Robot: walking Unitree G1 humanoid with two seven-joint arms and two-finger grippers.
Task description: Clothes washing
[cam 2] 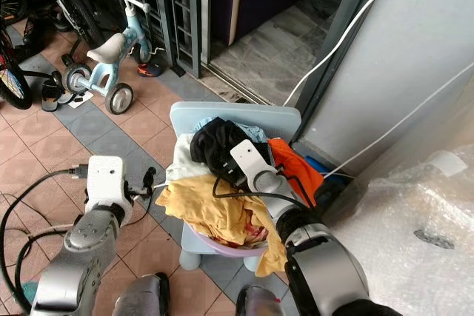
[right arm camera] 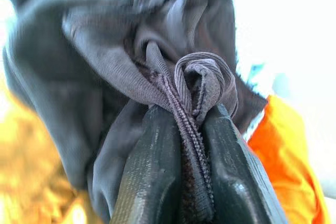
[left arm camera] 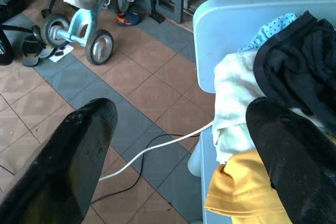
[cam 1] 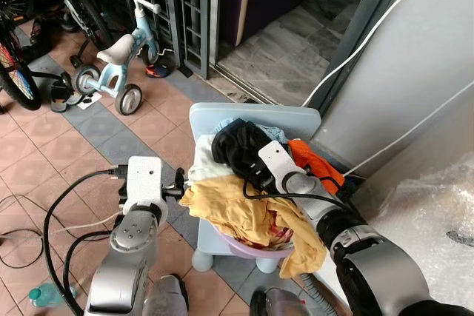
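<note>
right gripper is in among the laundry, its two black fingers clamped on a ribbed hem of the black garment, a twisted roll of cloth pinched between them. that garment sits on top of the pile in the purple basin, which stands on a pale blue plastic chair out on the tiled floor.

it looks soft and light, a limp knit that will stretch and trail rather than lift as one piece; the hem is a fair place to hold, thick enough not to slip, though i'd guess the rest drags across the yellow cloth and may pull the white piece or the orange one along with it.

left gripper hangs just beside the chair's edge, fingers spread wide and empty, the floor and a white cable showing between them.

hard to read: how deep the basin is and what lies under the yellow cloth, all buried. the right wrist view is blurred and washed out around the fold, so how much cloth is caught is a guess. a child's tricycle stands well apart by the gate.
</note>
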